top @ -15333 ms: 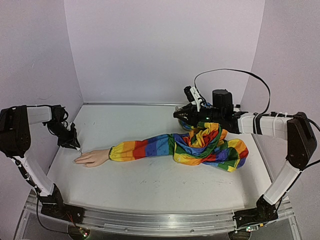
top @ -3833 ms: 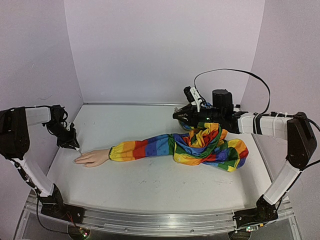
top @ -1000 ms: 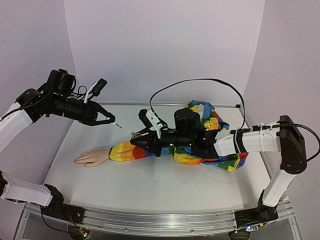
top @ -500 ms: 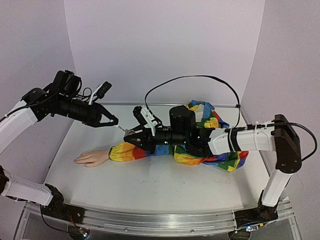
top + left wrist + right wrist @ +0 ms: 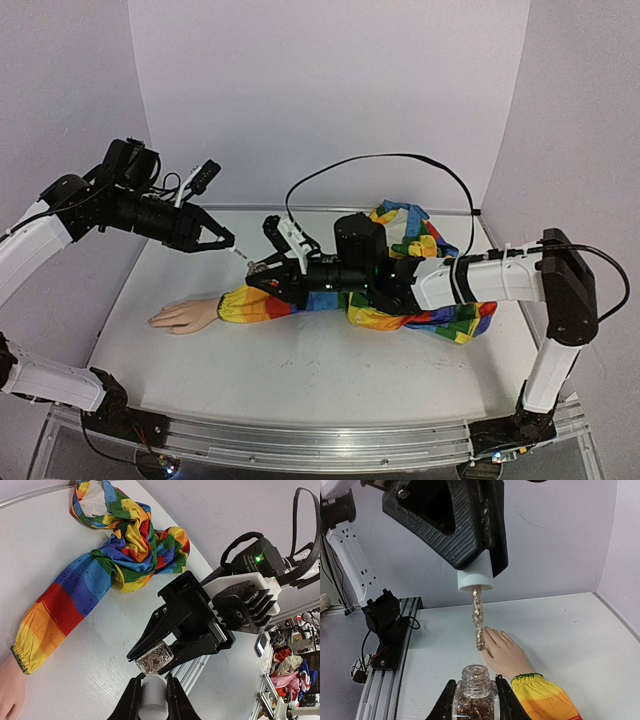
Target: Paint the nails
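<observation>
The pale mannequin hand (image 5: 183,316) lies palm down at the left of the table, at the end of a rainbow-striped sleeve (image 5: 300,297). Its nails (image 5: 496,630) are tiny and barely show. My right gripper (image 5: 262,272) hangs above the sleeve's cuff, shut on a small clear glass bottle (image 5: 476,695) of glittery polish, with its neck uncapped. My left gripper (image 5: 226,243) is shut on the white cap (image 5: 152,697). The cap's coated brush (image 5: 478,620) hangs just above the bottle's mouth. In the left wrist view the bottle (image 5: 155,657) sits right in front of my left gripper (image 5: 153,680).
The rest of the sleeve is bunched in a heap (image 5: 430,290) at the right back, under the right arm. A black cable (image 5: 380,160) loops above that arm. Purple walls close in three sides, and an aluminium rail (image 5: 300,440) runs along the front edge.
Seconds ago the left gripper was low beside the hand and the right one at the back right. Over the last second the bottle moved left until it sat under the brush.
</observation>
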You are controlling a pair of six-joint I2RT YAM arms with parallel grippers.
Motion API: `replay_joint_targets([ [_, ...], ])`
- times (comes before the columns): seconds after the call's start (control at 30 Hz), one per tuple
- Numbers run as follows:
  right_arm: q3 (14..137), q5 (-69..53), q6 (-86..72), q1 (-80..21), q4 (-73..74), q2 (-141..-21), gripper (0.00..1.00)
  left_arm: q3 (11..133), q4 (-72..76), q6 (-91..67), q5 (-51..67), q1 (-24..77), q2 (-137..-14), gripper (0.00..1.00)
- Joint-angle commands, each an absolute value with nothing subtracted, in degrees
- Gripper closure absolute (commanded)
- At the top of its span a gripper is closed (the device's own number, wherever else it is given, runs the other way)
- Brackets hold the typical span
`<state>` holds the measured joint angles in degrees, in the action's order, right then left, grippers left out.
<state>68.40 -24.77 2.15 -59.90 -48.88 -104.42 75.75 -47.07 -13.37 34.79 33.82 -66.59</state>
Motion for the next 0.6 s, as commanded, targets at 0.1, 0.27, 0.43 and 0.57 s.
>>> replay_joint_targets([
  [0.1, 72.5, -25.1, 1.8, -60.8, -53.3, -104.5, 1.00, 78.0, -46.2, -12.4, 35.6, 34.2, -64.8, 1.00],
  [0.27, 73.1, -24.8, 1.8, -60.8, -53.3, -104.8, 1.00, 77.7, -46.3, -12.1, 35.4, 34.2, -64.8, 1.00],
  [0.43, 73.1, -24.2, 1.7, -61.0, -53.4, -104.5, 1.00, 77.4, -46.5, -12.2, 35.2, 34.2, -64.8, 1.00],
  [0.57, 73.3, -24.0, 1.6, -61.0, -53.4, -104.7, 1.00, 77.5, -46.7, -12.0, 35.2, 34.2, -64.9, 1.00],
])
